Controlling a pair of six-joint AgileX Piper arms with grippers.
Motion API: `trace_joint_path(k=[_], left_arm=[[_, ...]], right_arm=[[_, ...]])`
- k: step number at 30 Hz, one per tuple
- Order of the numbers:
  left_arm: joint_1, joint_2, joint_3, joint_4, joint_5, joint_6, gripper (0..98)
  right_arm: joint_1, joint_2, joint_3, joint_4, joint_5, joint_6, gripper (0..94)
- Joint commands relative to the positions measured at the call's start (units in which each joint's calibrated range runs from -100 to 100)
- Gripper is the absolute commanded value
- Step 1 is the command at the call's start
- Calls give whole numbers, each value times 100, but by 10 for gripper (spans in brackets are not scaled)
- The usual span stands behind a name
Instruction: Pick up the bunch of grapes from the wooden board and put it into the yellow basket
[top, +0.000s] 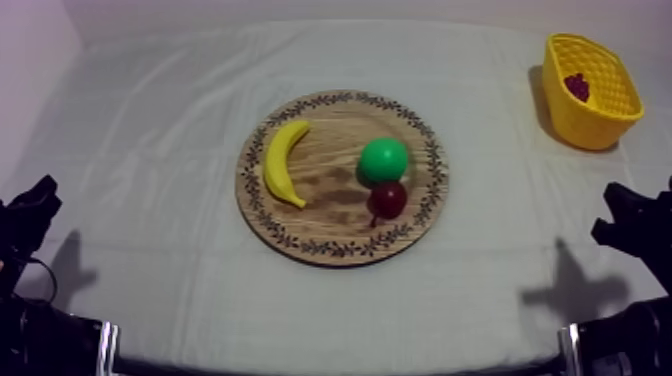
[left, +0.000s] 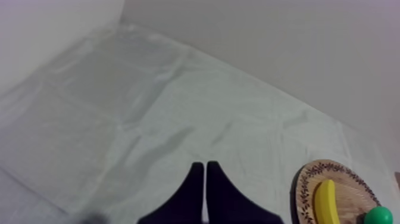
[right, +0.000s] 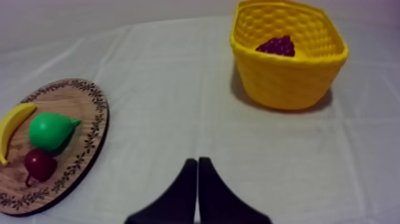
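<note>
The dark purple bunch of grapes (top: 577, 86) (right: 277, 46) lies inside the yellow basket (top: 598, 118) (right: 290, 77) at the table's far right. The round wooden board (top: 310, 235) (right: 89, 107) (left: 306, 184) sits mid-table and carries a banana (top: 282, 160) (right: 13, 123) (left: 325, 202), a green pear (top: 384, 159) (right: 49, 131) (left: 379, 215) and a small red fruit (top: 389, 199) (right: 40, 165). My left gripper (left: 205, 168) is shut on nothing over bare cloth, left of the board. My right gripper (right: 197, 163) is shut on nothing, in front of the basket, well short of it.
Both arms hover at the table's near corners, the left (top: 28, 215) and the right (top: 635, 220). Bare grey-white cloth (top: 150, 130) lies around the board. A pale wall stands behind the table's far edge.
</note>
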Motion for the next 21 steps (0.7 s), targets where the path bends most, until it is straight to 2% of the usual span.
trace_joint_path(k=[1,7,21], left_arm=[[-3,5,0,-4,-1,-1,1],[-3,5,0,-4,-1,-1,1],[-3,5,0,-4,-1,0,1]], right_arm=[[37,-3,10,-6,18,343,2],[74,-16,22,-10,1,816,2],[79,-17,24,-11,-1,859,2]])
